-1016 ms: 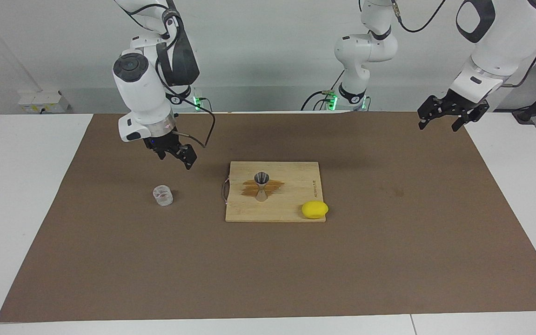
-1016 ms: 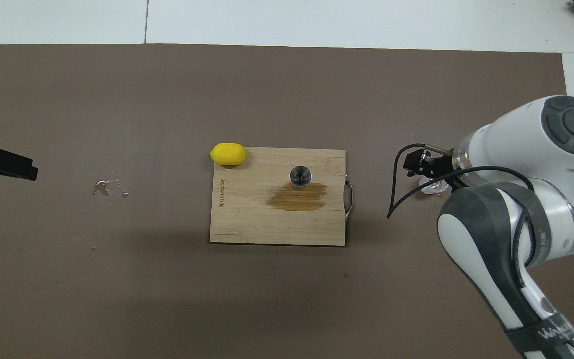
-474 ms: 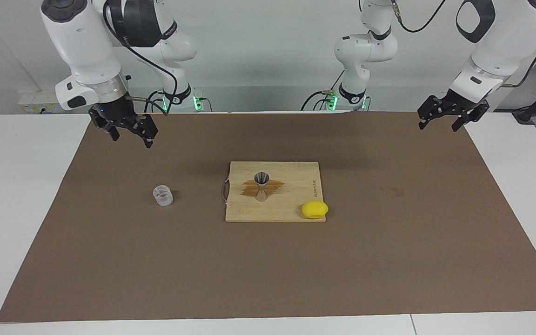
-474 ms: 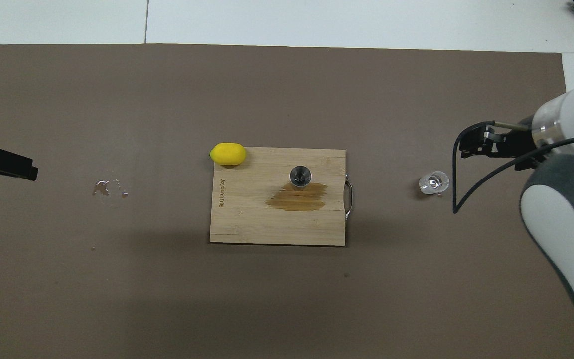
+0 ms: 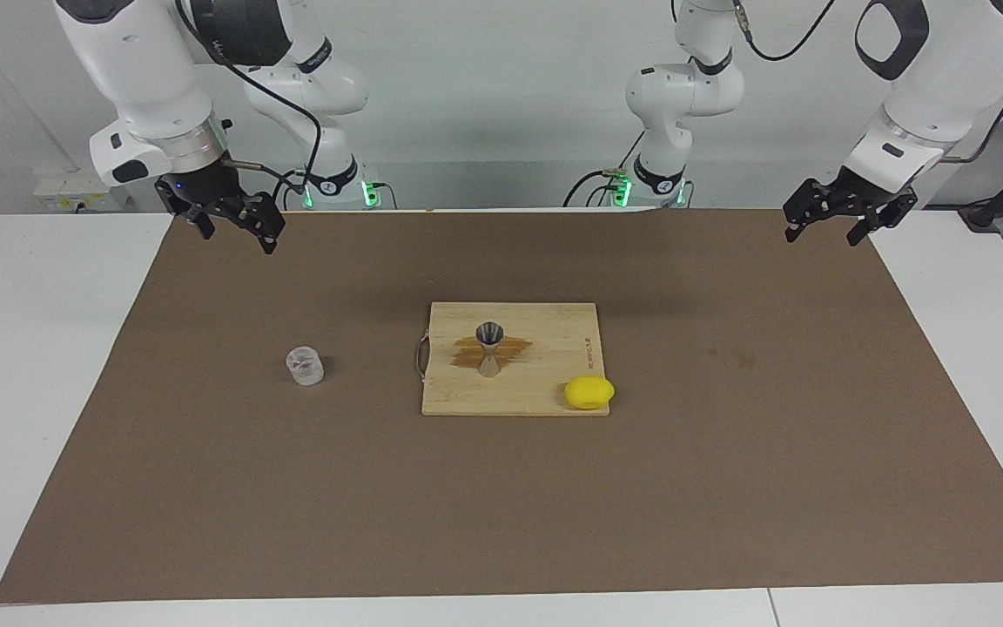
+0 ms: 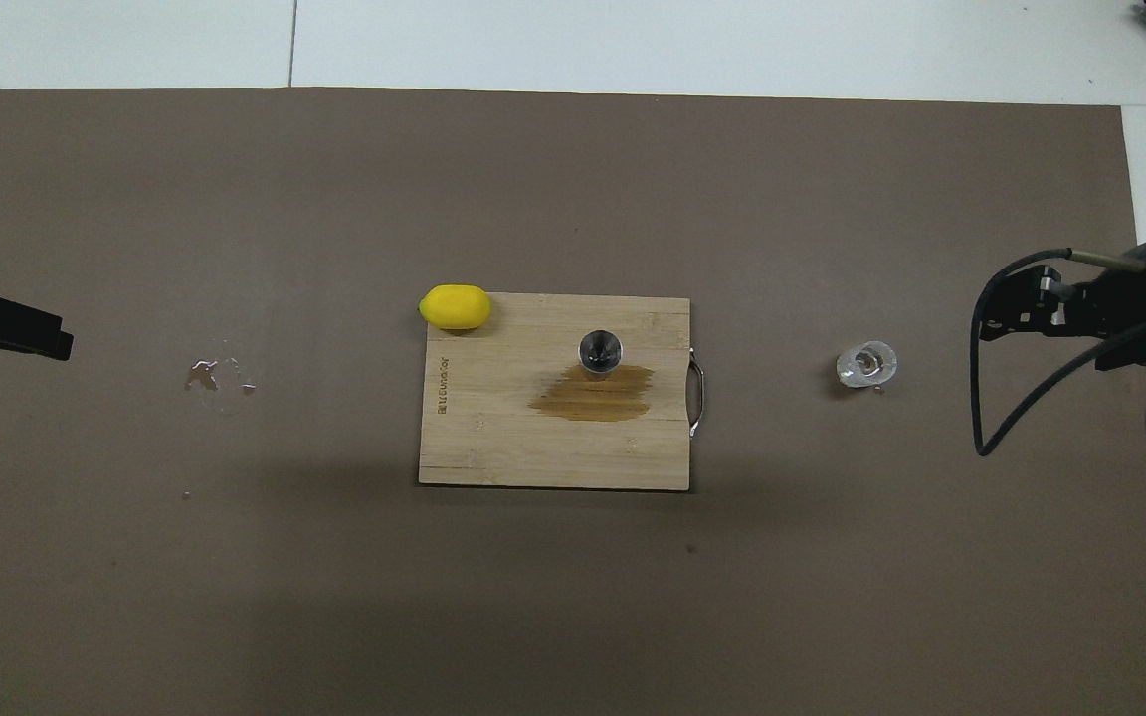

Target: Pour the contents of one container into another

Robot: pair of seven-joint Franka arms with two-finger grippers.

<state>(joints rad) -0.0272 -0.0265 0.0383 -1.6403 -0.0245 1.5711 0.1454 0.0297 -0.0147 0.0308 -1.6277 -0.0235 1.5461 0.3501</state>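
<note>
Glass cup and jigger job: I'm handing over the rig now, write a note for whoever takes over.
Right end effector: open, empty, raised over the mat's edge at its own end.
Left end effector: open, empty, waiting at its end.
Small clear faceted glass cup: upright on the brown mat, released.
Silvery hourglass metal jigger: upright on the wooden cutting board, beside a brown wet stain.
Pour appears done; nothing obvious left.
</note>
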